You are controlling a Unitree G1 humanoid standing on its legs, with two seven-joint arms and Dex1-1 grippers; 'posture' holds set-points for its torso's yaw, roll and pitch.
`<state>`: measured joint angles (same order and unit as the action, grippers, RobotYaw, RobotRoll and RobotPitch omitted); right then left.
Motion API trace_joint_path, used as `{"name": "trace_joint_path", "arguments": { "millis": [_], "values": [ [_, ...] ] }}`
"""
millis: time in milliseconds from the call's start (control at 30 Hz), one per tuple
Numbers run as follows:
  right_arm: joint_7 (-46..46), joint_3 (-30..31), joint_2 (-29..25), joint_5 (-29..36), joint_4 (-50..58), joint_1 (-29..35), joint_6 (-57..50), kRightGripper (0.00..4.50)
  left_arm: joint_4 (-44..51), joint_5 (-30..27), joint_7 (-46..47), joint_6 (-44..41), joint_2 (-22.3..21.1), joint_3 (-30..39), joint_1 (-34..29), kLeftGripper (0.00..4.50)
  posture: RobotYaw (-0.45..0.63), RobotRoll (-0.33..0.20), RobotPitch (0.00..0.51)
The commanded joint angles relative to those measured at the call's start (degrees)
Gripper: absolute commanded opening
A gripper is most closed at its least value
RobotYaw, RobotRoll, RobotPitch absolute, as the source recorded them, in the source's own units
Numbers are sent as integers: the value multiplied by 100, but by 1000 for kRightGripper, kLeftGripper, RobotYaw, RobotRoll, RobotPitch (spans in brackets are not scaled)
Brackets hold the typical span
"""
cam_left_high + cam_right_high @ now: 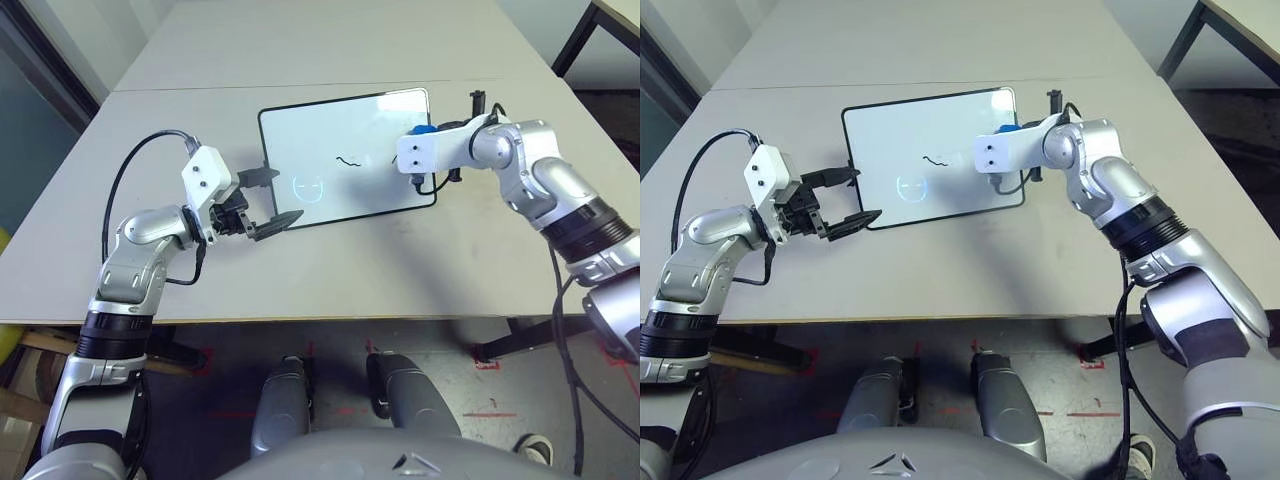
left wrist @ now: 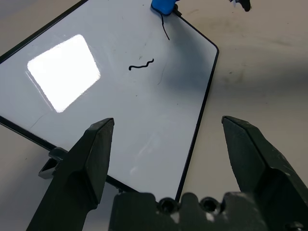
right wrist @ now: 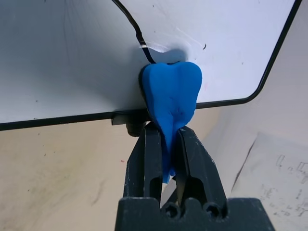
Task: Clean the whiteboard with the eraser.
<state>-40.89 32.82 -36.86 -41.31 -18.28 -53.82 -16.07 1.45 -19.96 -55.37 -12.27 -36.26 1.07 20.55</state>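
The whiteboard lies flat on the grey table, and a short black squiggle is drawn near its middle. A short black line runs on the board up to the eraser. This eraser is a small blue block pressed on the board's right edge. My right gripper is shut on it. The eraser peeks out above the right wrist. My left gripper is open at the board's near left corner, with the board's edge below its fingers.
A faint circular mark sits on the board's near left part. A small knob sticks out of the frame. Faint handwriting is on the table top by the right arm. Another table's leg stands far right.
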Motion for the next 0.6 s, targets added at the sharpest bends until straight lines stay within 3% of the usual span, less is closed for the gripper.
{"name": "trace_joint_path", "arguments": {
  "millis": [33,433,600],
  "values": [
    [-14,-28,162,-101,-6,115,45,163,56,85,-25,33,-44,-50,-15,4500,-117,0,100],
    [-345,80,538,-341,631,560,99,144,23,95,-27,67,-70,-30,-7,4500,-115,0,99],
    [-187,-41,469,-522,231,345,139,143,24,92,-28,61,-69,-40,19,4500,-118,0,98]
  ]
}}
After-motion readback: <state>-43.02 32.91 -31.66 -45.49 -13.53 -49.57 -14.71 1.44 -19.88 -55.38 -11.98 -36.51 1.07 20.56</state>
